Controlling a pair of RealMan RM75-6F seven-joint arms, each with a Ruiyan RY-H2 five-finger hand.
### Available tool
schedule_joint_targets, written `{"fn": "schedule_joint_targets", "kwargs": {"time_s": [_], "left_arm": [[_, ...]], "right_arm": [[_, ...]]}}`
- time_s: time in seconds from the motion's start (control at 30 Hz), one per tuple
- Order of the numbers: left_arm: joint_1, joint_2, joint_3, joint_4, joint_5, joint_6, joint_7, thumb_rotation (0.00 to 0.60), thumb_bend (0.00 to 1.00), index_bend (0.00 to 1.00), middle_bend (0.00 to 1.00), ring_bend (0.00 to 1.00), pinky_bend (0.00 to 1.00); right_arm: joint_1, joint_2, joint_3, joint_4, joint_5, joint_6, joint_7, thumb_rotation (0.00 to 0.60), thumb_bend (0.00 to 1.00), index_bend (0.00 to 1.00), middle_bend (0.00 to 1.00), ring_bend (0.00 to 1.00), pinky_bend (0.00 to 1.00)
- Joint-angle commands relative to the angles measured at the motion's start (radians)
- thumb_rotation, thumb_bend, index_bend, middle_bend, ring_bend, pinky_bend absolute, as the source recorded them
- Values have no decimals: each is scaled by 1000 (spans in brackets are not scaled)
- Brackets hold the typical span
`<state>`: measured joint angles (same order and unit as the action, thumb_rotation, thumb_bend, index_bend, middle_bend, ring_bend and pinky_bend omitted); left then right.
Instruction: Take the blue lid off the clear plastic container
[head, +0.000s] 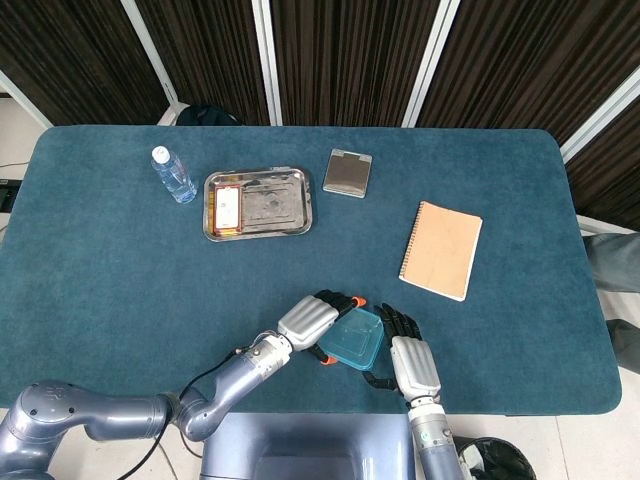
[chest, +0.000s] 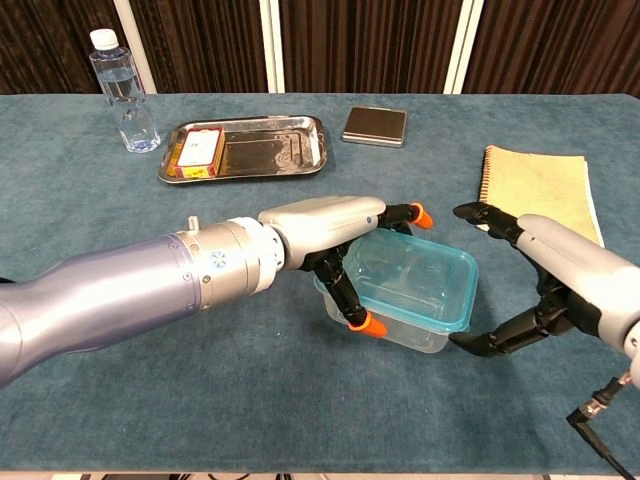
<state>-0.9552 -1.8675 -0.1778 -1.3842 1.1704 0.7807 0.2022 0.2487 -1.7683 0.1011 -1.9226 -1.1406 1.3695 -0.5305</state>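
Head view
Container: the clear plastic container (head: 353, 339) sits near the front edge of the blue-green table (head: 120, 270), its blue lid (head: 356, 335) on top.
Left hand: the left hand (head: 318, 322) reaches in from the container's left, its silver back up and its orange-tipped fingers (head: 357, 297) straddling the left end, one at the far side and one at the near side; the arm trails back to the lower left.
Right hand: the right hand (head: 405, 350) lies just right of the container, its dark fingers (head: 392, 318) fanned out toward it; from here I cannot tell whether they touch.
Further off: beyond the container are a metal tray (head: 258, 203), a water bottle (head: 174, 175), a grey case (head: 347, 173) and a tan notebook (head: 441, 249).

Chest view
Container: the container (chest: 400, 293) rests on the table (chest: 120, 380), lid (chest: 420, 280) seated on the rim.
Left hand: the left hand (chest: 335, 235) grasps the container's left end, one orange tip (chest: 418, 213) above the far edge and another (chest: 368, 324) low on the near wall.
Right hand: the right hand (chest: 545, 275) hangs to the container's right, spread wide and holding nothing, its lower finger (chest: 490, 342) near the right wall but apart from it.
Behind the container: the tray (chest: 245, 147), bottle (chest: 125, 95), case (chest: 375, 126) and notebook (chest: 540, 185).
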Motion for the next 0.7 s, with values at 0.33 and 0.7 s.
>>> {"fn": "schedule_joint_targets", "kwargs": {"time_s": [0.33, 0.7], "left_arm": [[-2, -5, 5, -5, -3, -3, 7, 600, 172, 119, 213, 220, 440], [-7, -2, 10, -7, -12, -16, 18, 600, 172, 119, 213, 243, 480]], "right_arm": [[-6, -14, 14, -15, 40, 15, 14, 600, 309, 0, 0, 0, 0], [-8, -37, 48, -38, 64, 35, 45, 600, 308, 0, 0, 0, 0]]}}
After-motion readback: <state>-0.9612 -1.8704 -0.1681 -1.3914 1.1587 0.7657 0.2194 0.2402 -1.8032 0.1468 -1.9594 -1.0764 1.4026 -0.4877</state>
